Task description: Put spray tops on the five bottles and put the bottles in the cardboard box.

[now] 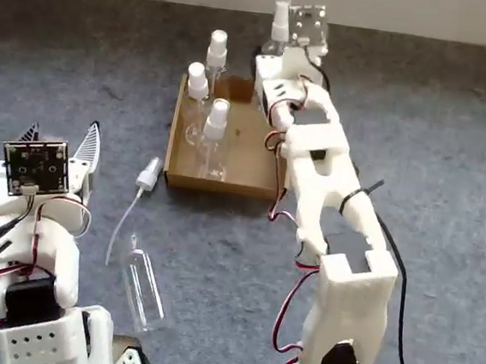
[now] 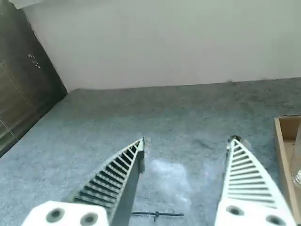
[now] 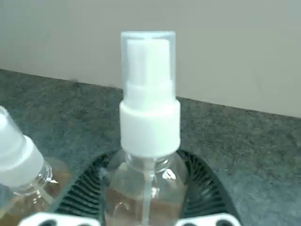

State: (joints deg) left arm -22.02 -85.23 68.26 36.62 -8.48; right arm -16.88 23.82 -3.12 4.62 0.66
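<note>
Left pincer (image 2: 187, 141): jaws wide apart, holding nothing, above the grey tabletop (image 2: 178, 113). Right pincer (image 1: 297, 31): closed on a capped bottle (image 3: 146, 188), held upright near the far right corner of the cardboard box (image 1: 217, 182). Three capped bottles (image 1: 216, 132) stand upright along the box's left side, the farthest at its rear edge. In front of the box, a loose spray top (image 1: 147, 174) lies on the tabletop; an uncapped bottle (image 1: 143, 289) lies on its side just beside the spray top's tube.
</note>
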